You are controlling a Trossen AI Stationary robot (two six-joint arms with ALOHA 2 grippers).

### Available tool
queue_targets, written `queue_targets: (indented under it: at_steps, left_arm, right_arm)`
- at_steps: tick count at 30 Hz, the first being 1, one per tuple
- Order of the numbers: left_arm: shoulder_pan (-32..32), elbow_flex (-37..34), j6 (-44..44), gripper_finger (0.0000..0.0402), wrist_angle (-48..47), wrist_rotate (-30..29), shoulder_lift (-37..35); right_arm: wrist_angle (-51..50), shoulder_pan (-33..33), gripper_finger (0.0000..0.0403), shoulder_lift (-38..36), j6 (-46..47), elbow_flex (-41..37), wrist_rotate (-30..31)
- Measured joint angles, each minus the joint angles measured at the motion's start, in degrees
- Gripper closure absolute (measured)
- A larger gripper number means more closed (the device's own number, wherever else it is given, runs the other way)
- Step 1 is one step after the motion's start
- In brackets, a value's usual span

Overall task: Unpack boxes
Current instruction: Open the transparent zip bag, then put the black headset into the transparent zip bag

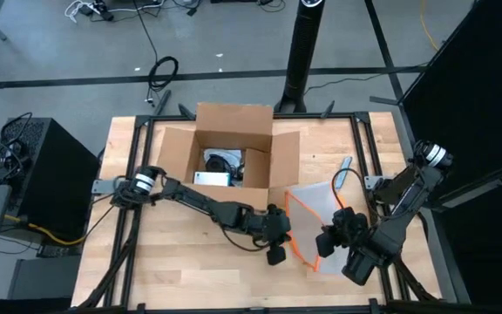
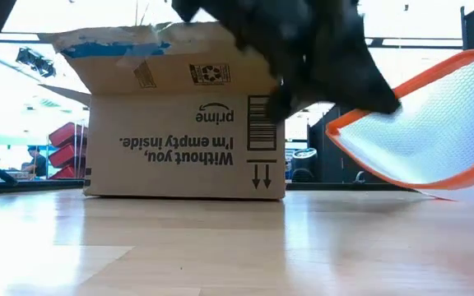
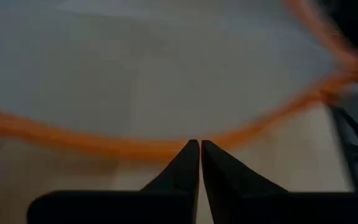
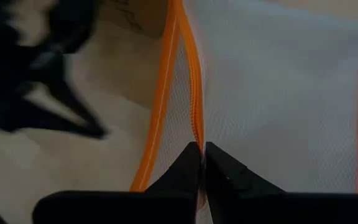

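The cardboard box stood at the far middle of the wooden table, its flaps spread wide and some small items lying inside. Just beside its near right corner, a clear pouch with an orange edge hung tilted above the tabletop. The right gripper was clenched on the pouch's orange edge near its lower side. The left gripper sat at the pouch's left edge, its fingers pressed together right at the orange rim, though whether they actually pinched it could not be told.
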Motion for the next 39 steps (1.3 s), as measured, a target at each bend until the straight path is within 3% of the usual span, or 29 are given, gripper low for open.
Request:
queue_targets:
  at_steps: [14, 19, 23, 26, 29, 39]
  left_arm:
    - [-1.53, 6.31, 12.46, 0.0400, -11.14, -14.61, -22.64]
    - [6.21, 7.27, 12.51, 0.0387, -28.98, -23.17, -27.46]
    - [14.18, 6.85, 16.70, 0.0370, -46.65, -19.15, -24.80]
    - [19.48, 6.88, 20.92, 0.0352, -54.70, -14.02, -22.89]
    - [24.98, 7.05, 9.50, 0.0327, -57.07, -12.15, -20.63]
    - [30.12, 6.99, -6.71, 0.0237, -62.70, -1.29, -11.16]
  right_arm:
    - [-2.93, -0.36, 0.0403, -0.86, -1.22, 0.00, -4.33]
    - [-1.58, -0.44, 0.0403, -0.86, -1.26, 0.00, -4.34]
    - [1.66, -0.86, 0.0403, -0.86, -1.59, 0.00, -4.33]
    - [4.16, -1.29, 0.0403, -0.86, -3.39, 0.00, -4.33]
    - [6.12, -1.86, 0.0403, -0.86, -4.70, 0.00, -4.51]
    - [7.18, -4.65, 0.0403, -0.84, -5.72, 0.00, -5.13]
